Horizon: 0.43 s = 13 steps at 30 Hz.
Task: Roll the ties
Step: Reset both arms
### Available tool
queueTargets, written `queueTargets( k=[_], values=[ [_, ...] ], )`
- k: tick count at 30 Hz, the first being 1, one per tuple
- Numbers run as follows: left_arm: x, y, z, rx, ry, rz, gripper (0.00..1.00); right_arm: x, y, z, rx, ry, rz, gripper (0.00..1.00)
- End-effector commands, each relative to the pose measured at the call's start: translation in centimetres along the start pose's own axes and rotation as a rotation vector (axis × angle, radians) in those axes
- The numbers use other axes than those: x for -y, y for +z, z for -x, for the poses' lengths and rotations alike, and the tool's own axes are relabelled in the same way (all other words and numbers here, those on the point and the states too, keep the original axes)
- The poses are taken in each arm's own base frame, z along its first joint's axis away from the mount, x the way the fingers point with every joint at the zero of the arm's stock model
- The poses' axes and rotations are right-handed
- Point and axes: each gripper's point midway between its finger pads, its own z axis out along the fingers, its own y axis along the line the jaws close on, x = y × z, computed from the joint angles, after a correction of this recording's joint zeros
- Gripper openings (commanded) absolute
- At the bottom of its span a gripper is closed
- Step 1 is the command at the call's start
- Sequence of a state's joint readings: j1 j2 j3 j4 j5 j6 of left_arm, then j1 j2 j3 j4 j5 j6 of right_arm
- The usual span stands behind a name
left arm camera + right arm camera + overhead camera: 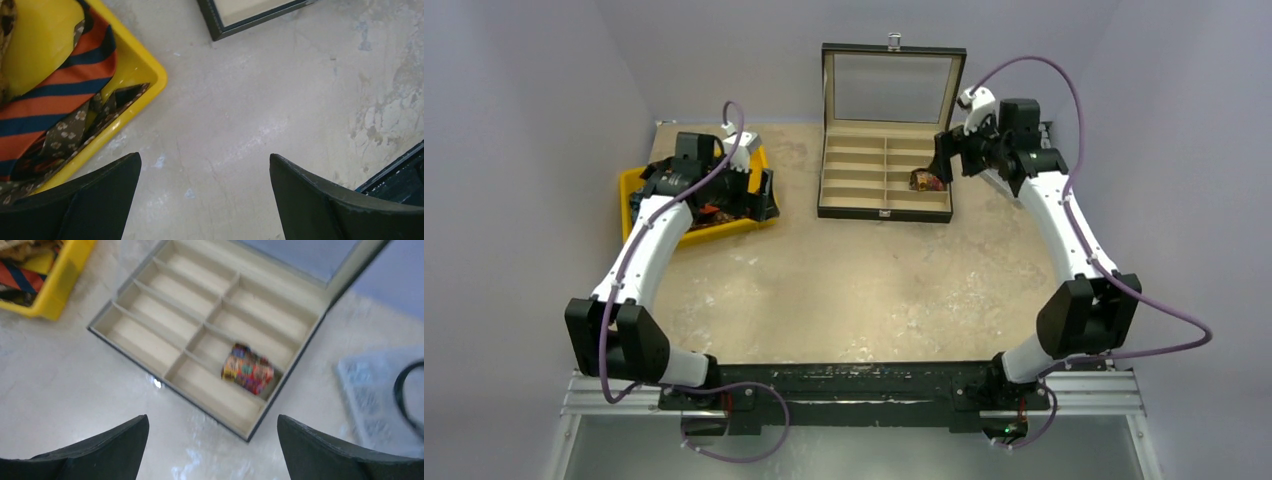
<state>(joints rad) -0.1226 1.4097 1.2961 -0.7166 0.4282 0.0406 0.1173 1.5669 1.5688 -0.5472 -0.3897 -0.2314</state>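
One rolled floral tie (247, 368) is stowed in the compartment box (140, 340), right column, at about 4 o'clock within the box. The right gripper (212, 450) hangs above it, jaws spread and empty. The left gripper (205, 200) is also spread and empty by the yellow tray (150, 70) at the table's 10 o'clock, where the striped tie (60, 95) lies unrolled. We judge the next step: the left picks a tie and lays it flat mid-table to roll.
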Motion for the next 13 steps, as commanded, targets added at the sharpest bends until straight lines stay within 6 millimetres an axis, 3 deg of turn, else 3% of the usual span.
queueTargets(
  k=[1, 6, 10, 13],
  values=[
    [-2.8, -1.2, -2.1, -0.062, -0.084, 0.086, 1.00, 1.4, -0.2, -6.0, -0.071, 0.163, -0.052, 0.98],
    [-4.4, -1.5, -6.4, -0.102, -0.109, 0.161, 1.00, 1.4, -1.7, -10.9, -0.134, 0.196, -0.088, 0.98],
    [-4.5, -1.8, -8.9, -0.121, -0.117, 0.192, 1.00, 0.7, -2.3, -12.5, -0.148, 0.207, -0.083, 0.98],
    [-4.5, -2.4, -8.7, -0.099, -0.096, 0.209, 1.00, 0.2, -2.6, -12.8, -0.141, 0.206, -0.073, 0.98]
  ],
)
